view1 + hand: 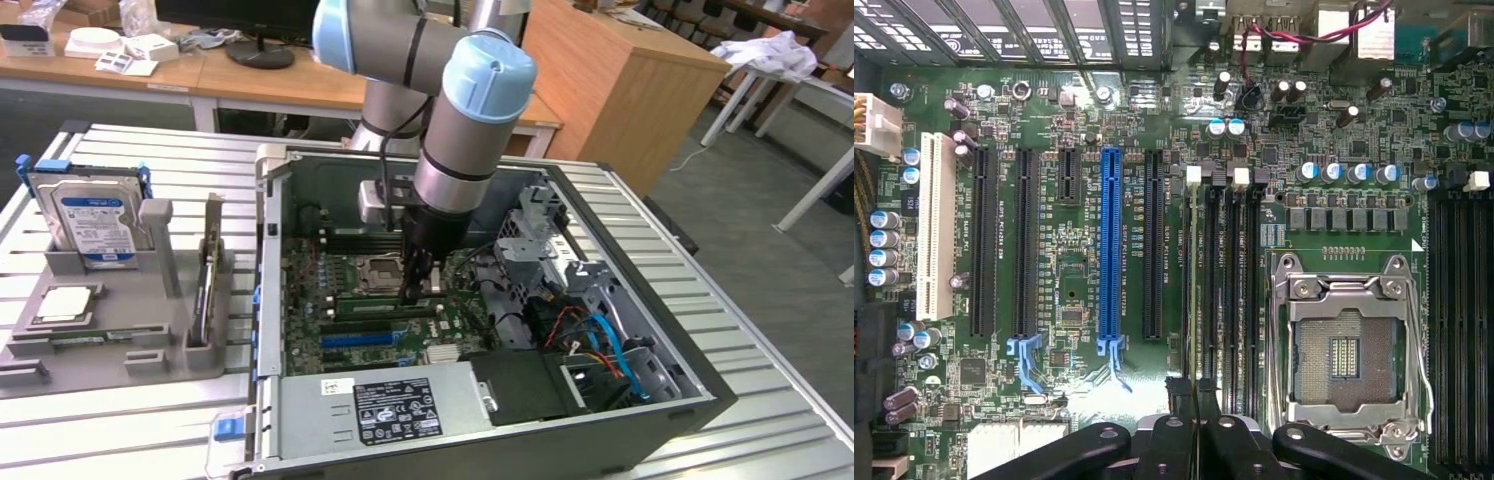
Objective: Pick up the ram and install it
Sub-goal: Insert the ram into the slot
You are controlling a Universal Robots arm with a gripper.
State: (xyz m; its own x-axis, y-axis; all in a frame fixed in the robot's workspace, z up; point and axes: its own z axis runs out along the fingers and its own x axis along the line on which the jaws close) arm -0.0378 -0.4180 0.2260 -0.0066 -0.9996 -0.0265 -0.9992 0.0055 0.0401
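My gripper (424, 288) is down inside the open computer case (674, 345), just above the motherboard (340, 345). Its jaws are shut on the ram (380, 309), a thin green stick standing on edge along the memory slots beside the processor socket (378, 270). In the wrist view the fingertips (1176, 392) pinch together. The ram (1188, 290) runs away from them as a thin edge-on line over the memory slots (1222, 290) beside the socket (1346, 345). I cannot tell whether the stick sits fully in a slot or only rests over it.
A grey fixture (114, 340) on the exterior view's left holds a blue-labelled hard drive (96, 222) and a square silver processor chip (67, 305). The power supply (387, 410) fills the case's near end. A drive cage and coloured cables (601, 340) crowd the exterior view's right side.
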